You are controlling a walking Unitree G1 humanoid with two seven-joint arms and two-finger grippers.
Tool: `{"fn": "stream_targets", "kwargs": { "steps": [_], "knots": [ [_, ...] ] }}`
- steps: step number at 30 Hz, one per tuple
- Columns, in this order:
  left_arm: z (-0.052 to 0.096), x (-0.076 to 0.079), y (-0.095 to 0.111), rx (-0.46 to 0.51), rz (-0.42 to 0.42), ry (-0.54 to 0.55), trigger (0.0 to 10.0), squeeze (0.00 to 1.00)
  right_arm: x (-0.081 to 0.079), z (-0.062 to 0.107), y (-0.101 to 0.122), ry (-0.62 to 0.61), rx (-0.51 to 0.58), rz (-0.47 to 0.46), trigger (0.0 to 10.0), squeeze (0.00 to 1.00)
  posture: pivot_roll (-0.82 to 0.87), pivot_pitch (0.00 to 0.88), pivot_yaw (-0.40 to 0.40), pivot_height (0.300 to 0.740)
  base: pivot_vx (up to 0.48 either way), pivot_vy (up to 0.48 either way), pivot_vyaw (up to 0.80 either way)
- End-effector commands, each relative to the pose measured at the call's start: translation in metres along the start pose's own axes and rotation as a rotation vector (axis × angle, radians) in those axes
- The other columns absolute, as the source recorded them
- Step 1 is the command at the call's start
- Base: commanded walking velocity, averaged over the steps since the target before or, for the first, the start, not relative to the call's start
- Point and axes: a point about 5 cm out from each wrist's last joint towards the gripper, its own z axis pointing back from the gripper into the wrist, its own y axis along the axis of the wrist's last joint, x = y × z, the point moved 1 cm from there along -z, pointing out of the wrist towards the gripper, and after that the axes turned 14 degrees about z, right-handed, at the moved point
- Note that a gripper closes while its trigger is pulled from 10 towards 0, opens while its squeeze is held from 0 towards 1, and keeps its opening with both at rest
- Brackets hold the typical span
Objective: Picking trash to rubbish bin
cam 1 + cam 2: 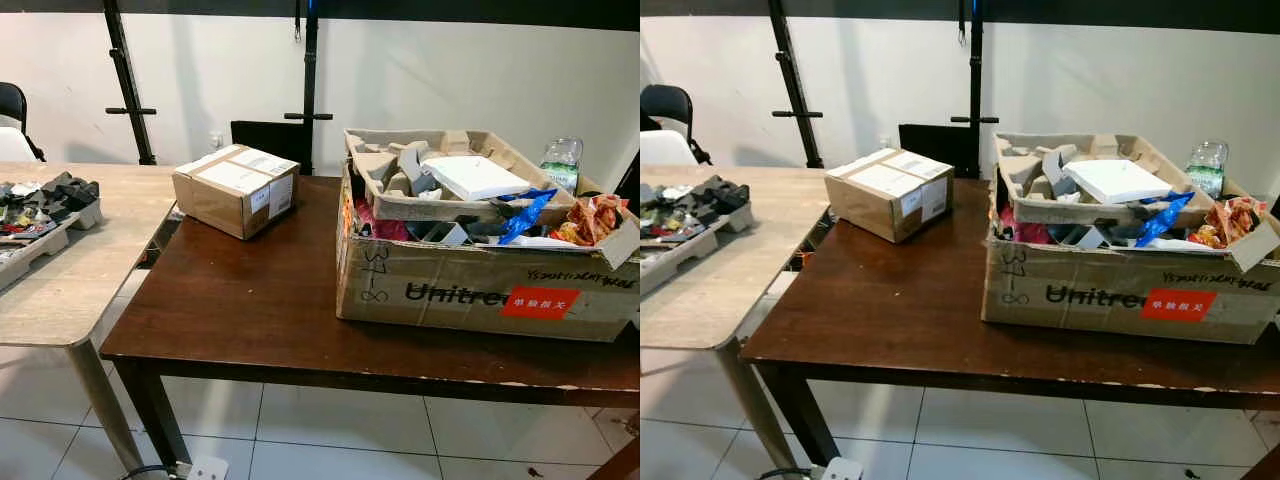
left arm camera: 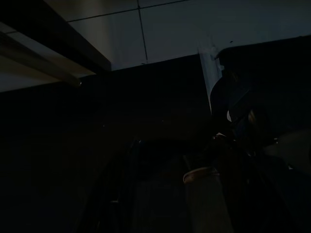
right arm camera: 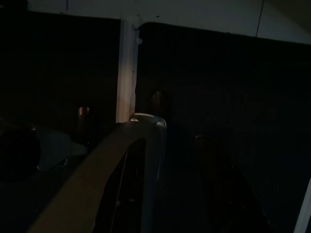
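Two tables stand side by side before the robot: a dark brown wooden table and, to its left, a pale wood-grain table whose far end is cut off by the frame. On the dark table's right half sits a large open cardboard carton printed "Unitree" with a red label, its right end cut off at the picture's edge. It is heaped with trash: a grey moulded pulp tray lying across the top, a flat white square box resting on that tray, a crumpled blue wrapper and an orange-red crumpled packet near the right flap. What lies deeper in the carton is hidden under these pieces. Behind the carton's far right corner a clear plastic bottle with a green label stands upright, its lower part hidden by the carton. Near the dark table's back left corner sits a small sealed brown cardboard parcel with white labels, well apart from the carton. On the pale table a grey tray of dark, mixed small items is partly cut off at the left edge; the items are too small to tell apart. Both wrist views are very dark; whether either gripper's fingers are spread or pressed together cannot be told.
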Motion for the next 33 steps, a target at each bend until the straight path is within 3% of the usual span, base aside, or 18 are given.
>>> {"fn": "stream_targets", "kwargs": {
  "steps": [1,20,24,33],
  "knots": [
    [0.003,-0.006,-0.013,-0.043,0.016,0.020,10.0,0.00,-0.002,0.002,-0.012,0.003,-0.041,-0.009,10.0,0.00,-0.09,0.137,0.006,0.740,0.000,0.000,0.00],
    [0.005,-0.008,-0.023,-0.081,0.002,0.043,10.0,0.00,-0.002,0.002,-0.015,-0.008,-0.064,0.014,10.0,0.00,-0.10,0.131,0.006,0.740,0.000,0.000,0.00],
    [0.005,-0.008,-0.024,-0.090,-0.034,0.037,10.0,0.00,0.000,0.003,-0.016,-0.018,-0.072,0.016,10.0,0.00,-0.10,0.142,0.015,0.740,0.000,0.000,0.00],
    [0.004,-0.009,-0.018,-0.055,0.005,0.061,10.0,0.00,0.000,0.003,-0.017,-0.007,-0.068,0.020,10.0,0.00,-0.10,0.125,0.002,0.740,0.000,0.000,-0.18]
  ]
}}
